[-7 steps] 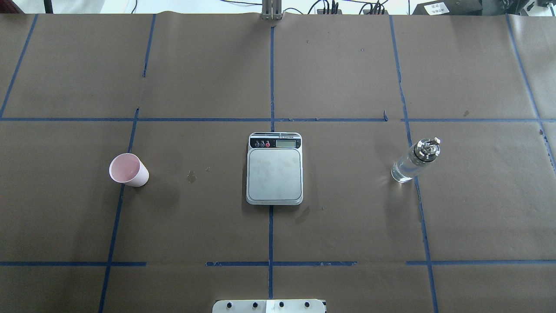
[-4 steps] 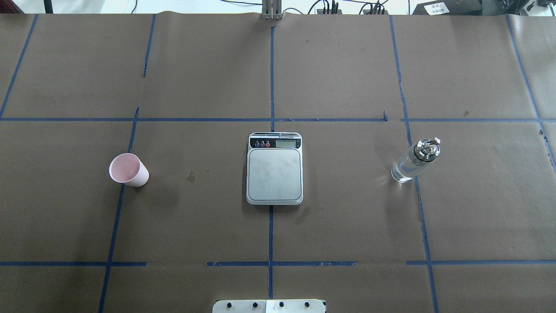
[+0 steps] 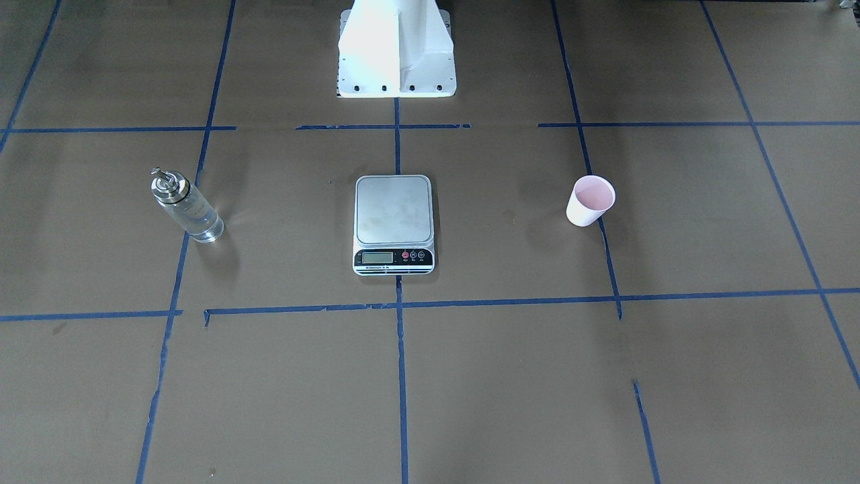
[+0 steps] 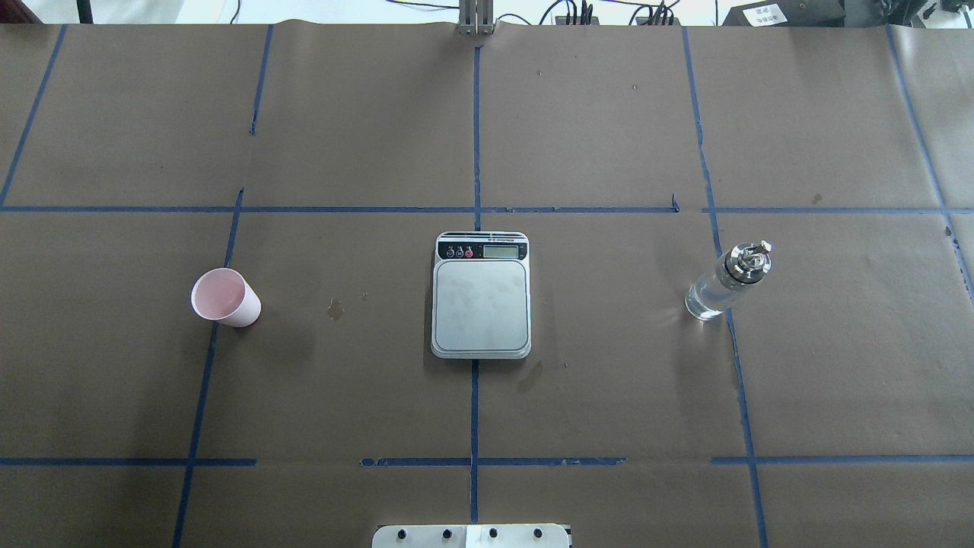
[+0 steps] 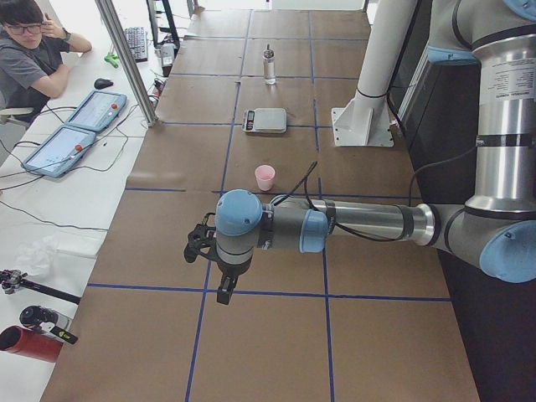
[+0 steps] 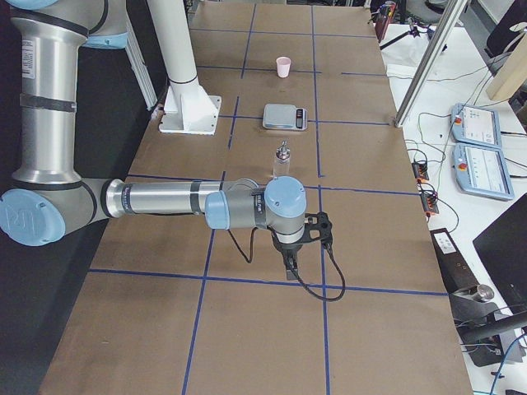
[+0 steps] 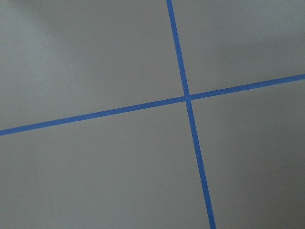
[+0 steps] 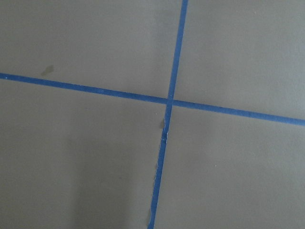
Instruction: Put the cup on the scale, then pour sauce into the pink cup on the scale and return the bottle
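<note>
1. Pink tapered paper cup [image 4: 225,297] stands upright on the brown-paper-covered table [image 4: 609,137]. Seen from overhead it is at 9 o'clock from the scale and well apart from it, with its base on a blue tape line [image 4: 199,396].
2. The flat rectangular scale with a silver steel platform [image 4: 481,304] lies at the table's centre. Its black strip with the display and buttons is on its 12 o'clock edge in the overhead view.
3. The small clear glass bottle with a shiny metal collar and thin spout [image 4: 727,283] stands upright at 3 o'clock from the scale, well apart from it. The clear sauce [image 4: 706,299] inside barely shows.
4. My left pincer [image 5: 223,293] hangs pointing down over the table end on my left, well apart from the cup. I cannot tell whether it is spread or pressed together.
5. My right pincer [image 6: 288,262] hangs pointing down over the opposite end, apart from the bottle. I cannot tell its state either.
6. Both wrist cameras see only brown paper and crossing tape.
</note>
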You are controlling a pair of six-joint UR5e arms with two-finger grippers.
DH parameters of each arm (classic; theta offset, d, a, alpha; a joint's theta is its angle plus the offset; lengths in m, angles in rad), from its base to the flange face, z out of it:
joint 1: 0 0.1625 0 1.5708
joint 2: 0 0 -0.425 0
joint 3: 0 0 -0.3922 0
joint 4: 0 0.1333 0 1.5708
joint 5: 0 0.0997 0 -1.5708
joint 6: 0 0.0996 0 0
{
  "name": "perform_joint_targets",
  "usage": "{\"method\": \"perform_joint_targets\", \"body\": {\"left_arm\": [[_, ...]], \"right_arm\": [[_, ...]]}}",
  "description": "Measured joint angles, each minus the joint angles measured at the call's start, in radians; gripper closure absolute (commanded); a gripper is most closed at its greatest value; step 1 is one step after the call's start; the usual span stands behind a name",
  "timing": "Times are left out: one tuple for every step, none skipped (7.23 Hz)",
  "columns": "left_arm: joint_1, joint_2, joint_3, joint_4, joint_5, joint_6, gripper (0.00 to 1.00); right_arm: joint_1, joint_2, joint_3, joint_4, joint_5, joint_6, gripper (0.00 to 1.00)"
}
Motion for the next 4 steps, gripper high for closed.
{"method": "perform_joint_targets", "body": {"left_arm": [[0.000, -0.018, 0.002, -0.045, -0.016, -0.013, 0.00], [0.001, -0.039, 0.011, -0.144, -0.029, -0.031, 0.00], [0.001, -0.051, 0.040, -0.295, -0.034, -0.046, 0.00], [0.002, -0.054, 0.086, -0.456, -0.050, -0.062, 0.00]], "right_arm": [[-0.004, 0.007, -0.004, 0.058, 0.006, 0.002, 0.00], [-0.007, 0.019, -0.014, 0.087, 0.021, 0.003, 0.00], [-0.010, 0.040, -0.030, 0.100, 0.041, 0.003, 0.00], [-0.010, 0.057, -0.040, 0.104, 0.054, 0.003, 0.00]]}}
